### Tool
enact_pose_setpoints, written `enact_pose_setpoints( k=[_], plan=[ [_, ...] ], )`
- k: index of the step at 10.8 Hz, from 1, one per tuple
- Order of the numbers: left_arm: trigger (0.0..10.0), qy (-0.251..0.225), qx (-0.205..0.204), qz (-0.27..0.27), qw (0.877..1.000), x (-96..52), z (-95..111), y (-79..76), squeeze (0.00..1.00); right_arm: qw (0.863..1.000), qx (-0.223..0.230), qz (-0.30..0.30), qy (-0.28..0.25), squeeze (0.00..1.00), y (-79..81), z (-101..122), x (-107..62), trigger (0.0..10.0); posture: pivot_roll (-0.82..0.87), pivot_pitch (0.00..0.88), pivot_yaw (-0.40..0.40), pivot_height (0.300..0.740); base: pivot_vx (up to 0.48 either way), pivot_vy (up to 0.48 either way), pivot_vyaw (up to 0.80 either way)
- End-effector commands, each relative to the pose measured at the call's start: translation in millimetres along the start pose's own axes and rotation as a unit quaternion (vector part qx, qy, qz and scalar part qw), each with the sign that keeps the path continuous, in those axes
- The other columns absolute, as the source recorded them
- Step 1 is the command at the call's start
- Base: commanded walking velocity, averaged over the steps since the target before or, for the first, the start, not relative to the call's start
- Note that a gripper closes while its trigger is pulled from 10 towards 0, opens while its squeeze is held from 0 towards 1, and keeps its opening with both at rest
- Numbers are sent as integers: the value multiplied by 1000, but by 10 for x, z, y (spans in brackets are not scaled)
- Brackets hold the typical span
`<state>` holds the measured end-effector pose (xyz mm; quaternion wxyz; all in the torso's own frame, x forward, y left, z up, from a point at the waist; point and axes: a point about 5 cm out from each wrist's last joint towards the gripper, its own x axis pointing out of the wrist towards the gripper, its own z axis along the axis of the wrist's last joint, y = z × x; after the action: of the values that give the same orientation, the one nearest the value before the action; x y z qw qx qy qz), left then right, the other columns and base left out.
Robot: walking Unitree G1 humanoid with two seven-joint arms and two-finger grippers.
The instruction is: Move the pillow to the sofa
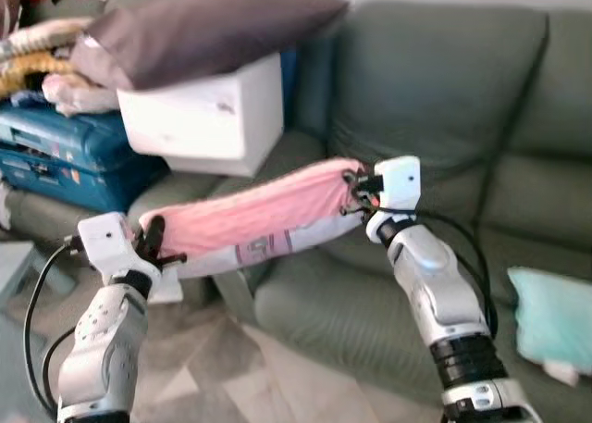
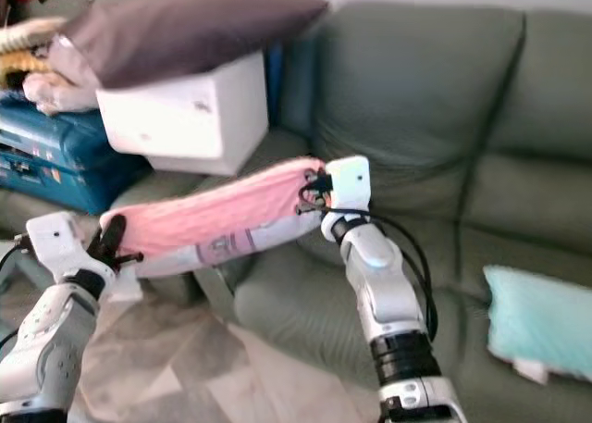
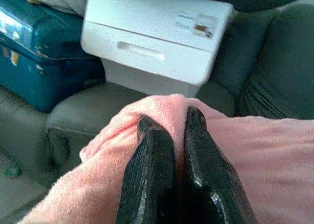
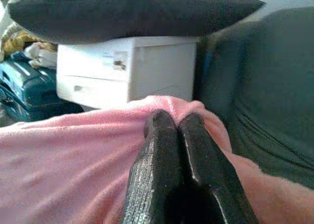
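A long pink pillow (image 1: 254, 215) with a pale underside hangs in the air between my two arms, over the front edge of the green sofa (image 1: 435, 99). My left gripper (image 1: 165, 242) is shut on its left end, the black fingers (image 3: 152, 170) pinching the pink fabric. Its right end is pinched by my right gripper (image 1: 356, 190), whose fingertips (image 4: 189, 136) press together on the cloth. The pillow sags slightly toward the left end.
A white box (image 1: 208, 113) sits at the sofa's left end with a dark grey pillow (image 1: 208, 30) on top. Beside it lie teal suitcases (image 1: 60, 159) and a heap of clothes (image 1: 42, 67). A light teal cushion (image 1: 555, 317) rests on the right seat.
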<state>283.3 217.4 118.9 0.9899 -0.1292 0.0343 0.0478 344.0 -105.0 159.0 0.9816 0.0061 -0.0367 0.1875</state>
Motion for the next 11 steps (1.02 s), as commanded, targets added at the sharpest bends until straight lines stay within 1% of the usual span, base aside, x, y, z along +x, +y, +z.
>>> enact_pose_setpoints(
  k=[1, 3, 6, 10, 11],
  plan=[
    [10000, -16, 9, 23, 1000, -17, 95, 140, 0, 1000, 0, 4, -31, 0, 52, 156, 50, 10000, -218, 0, 60, 740, 386, 285, 0],
    [10000, 7, 9, 22, 1000, 8, 3, 57, 0, 1000, 0, 5, -28, 0, 49, 150, 46, 10000, -221, 0, 59, 740, 0, 0, 0],
    [10000, 11, 7, 10, 1000, -23, -48, -22, 0, 1000, 3, 5, -28, 0, 52, 146, 44, 10000, -219, 0, 58, 740, 0, 0, 0],
    [10000, 12, 8, 7, 1000, -20, -47, -37, 0, 1000, 3, 3, -26, 0, 53, 146, 47, 10000, -220, 0, 61, 740, 0, 0, 0],
    [10000, 16, 9, 8, 1000, -15, -62, -38, 0, 1000, 4, 1, -21, 0, 51, 130, 48, 10000, -220, 0, 60, 740, 0, 0, -769]
  ],
)
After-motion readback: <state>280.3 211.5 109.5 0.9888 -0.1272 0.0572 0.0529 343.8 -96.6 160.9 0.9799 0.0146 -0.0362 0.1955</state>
